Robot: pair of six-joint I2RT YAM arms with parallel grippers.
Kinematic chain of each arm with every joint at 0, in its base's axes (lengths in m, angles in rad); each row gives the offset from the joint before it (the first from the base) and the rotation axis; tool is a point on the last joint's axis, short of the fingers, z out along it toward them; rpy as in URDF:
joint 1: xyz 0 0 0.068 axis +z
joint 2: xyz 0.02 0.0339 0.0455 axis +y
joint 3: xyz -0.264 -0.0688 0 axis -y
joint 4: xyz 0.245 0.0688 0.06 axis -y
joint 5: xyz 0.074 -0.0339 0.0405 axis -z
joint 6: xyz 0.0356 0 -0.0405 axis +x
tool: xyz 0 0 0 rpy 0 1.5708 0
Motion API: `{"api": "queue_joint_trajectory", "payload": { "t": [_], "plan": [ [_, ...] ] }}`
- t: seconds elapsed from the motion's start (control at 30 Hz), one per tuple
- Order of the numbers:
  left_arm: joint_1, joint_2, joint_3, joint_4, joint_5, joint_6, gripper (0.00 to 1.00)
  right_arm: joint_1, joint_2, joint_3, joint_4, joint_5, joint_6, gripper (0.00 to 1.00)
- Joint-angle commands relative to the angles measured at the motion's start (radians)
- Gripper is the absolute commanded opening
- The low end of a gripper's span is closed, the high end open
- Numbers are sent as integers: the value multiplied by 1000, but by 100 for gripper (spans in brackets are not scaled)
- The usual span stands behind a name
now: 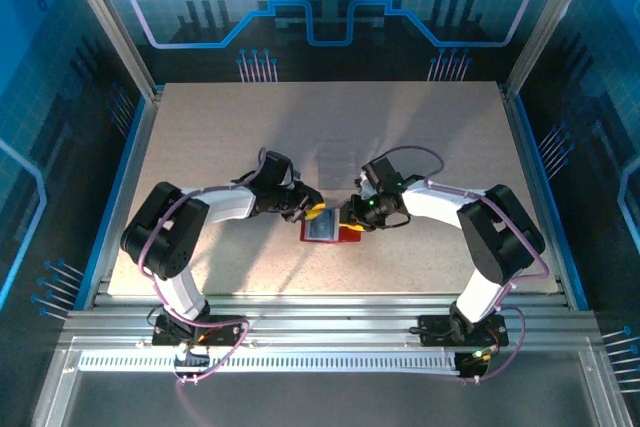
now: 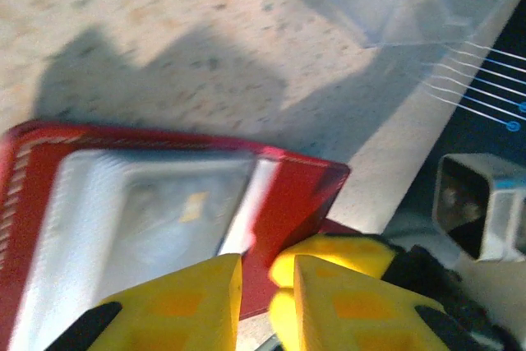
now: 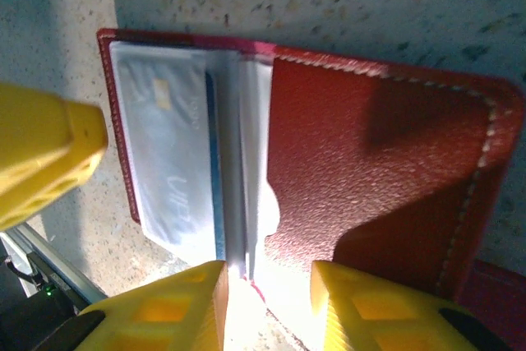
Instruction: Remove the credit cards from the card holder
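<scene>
Near the front middle of the worktop (image 1: pixel 200 127), the card holder (image 3: pixel 370 162) lay open and flat between the two arms, with the blue card (image 3: pixel 177 170) seated in its pocket. The right tool (image 3: pixel 265 289) stood partly spread, straddling the pale edges by the fold and pinching nothing. The left tool (image 2: pixel 266 277) hovered over the red border, its jaws narrowly apart. The sound course looked to be this: the left pins the holder down, while the right closes on one card edge alone and draws it straight out along the pocket.

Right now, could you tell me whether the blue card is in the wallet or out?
In: the blue card lies tucked in a pocket, inside the wallet's red border.
</scene>
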Motion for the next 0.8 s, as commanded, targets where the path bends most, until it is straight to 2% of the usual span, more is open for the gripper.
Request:
{"api": "queue_joint_trajectory", "payload": {
  "t": [0.0, 0.3, 0.77],
  "plan": [
    [-1, -29, -34, -61, -19, 35, 25, -20, 32, -11, 13, -21, -28, 33],
    [-3, -6, -30, -9, 2, 3, 25, -31, 42, -11, -33, 13, -67, 32],
    [-7, -5, 15, 6, 31, -14, 26, -99, 10, -33, -86, 14, -145, 29]
  ]
}}
